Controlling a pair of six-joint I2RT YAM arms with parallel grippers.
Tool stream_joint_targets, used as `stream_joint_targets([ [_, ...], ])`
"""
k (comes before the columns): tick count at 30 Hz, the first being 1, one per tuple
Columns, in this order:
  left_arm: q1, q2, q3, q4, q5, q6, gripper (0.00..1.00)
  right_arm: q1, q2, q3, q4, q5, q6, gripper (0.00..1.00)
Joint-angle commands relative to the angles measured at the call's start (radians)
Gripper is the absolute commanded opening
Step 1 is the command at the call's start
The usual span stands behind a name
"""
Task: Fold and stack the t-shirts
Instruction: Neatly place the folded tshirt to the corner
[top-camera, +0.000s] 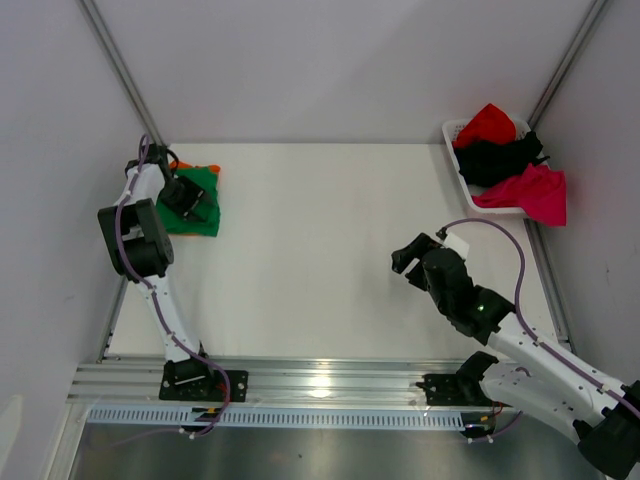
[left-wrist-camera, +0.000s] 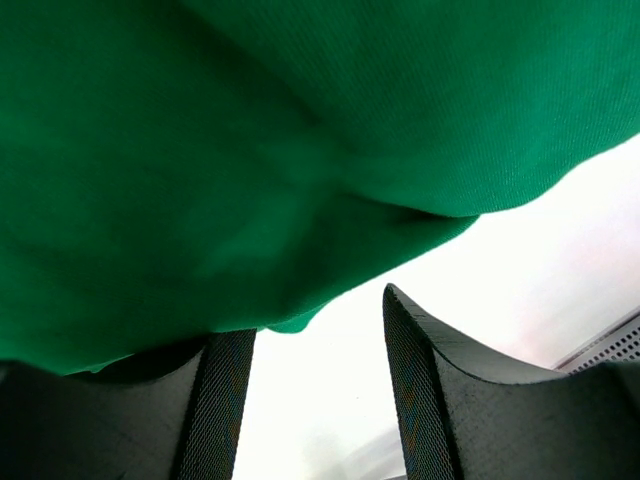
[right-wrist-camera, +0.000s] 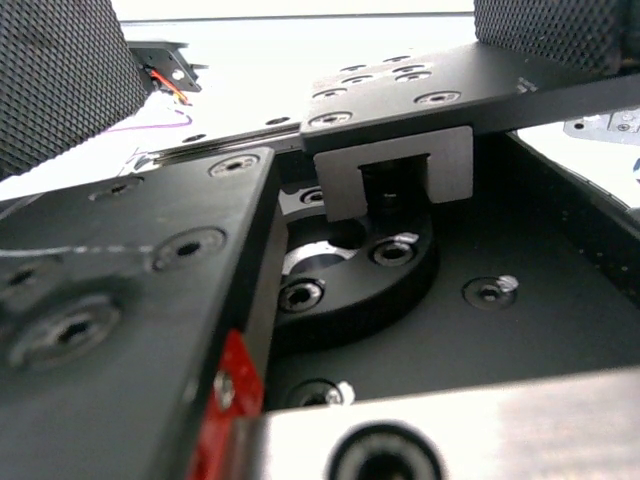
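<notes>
A bright green t-shirt (top-camera: 203, 212) lies folded at the table's far left, with a sliver of an orange t-shirt (top-camera: 172, 164) showing behind it. My left gripper (top-camera: 190, 200) hovers over the green one. In the left wrist view the green t-shirt (left-wrist-camera: 250, 150) fills the upper frame, and the left gripper (left-wrist-camera: 310, 315) is open, with only white table between its fingers (left-wrist-camera: 425, 400). The cloth's edge hangs over the left finger's tip. My right gripper (top-camera: 418, 254) stands open over bare table at the right. In its own view, the right gripper (right-wrist-camera: 300, 35) shows its own black hardware.
A white basket (top-camera: 452, 131) at the back right corner holds a red t-shirt (top-camera: 487, 124), a black one (top-camera: 500, 158) and a magenta one (top-camera: 528, 192) spilling over its rim. Grey walls close in on both sides. A metal rail (top-camera: 320, 380) runs along the near edge.
</notes>
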Motion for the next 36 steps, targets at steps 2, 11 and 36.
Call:
stream_joint_targets([
  [2,-0.01,-0.042,0.006,0.005,0.006,0.018,0.56,-0.003,-0.004,0.014,0.0,0.012,0.006,0.8],
  [11,-0.018,-0.055,0.014,-0.006,0.016,0.022,0.56,-0.002,0.03,0.026,0.012,0.002,-0.006,0.8],
  [36,-0.044,0.013,0.041,0.066,0.078,0.015,0.57,-0.003,0.061,0.014,0.04,-0.011,0.003,0.8],
])
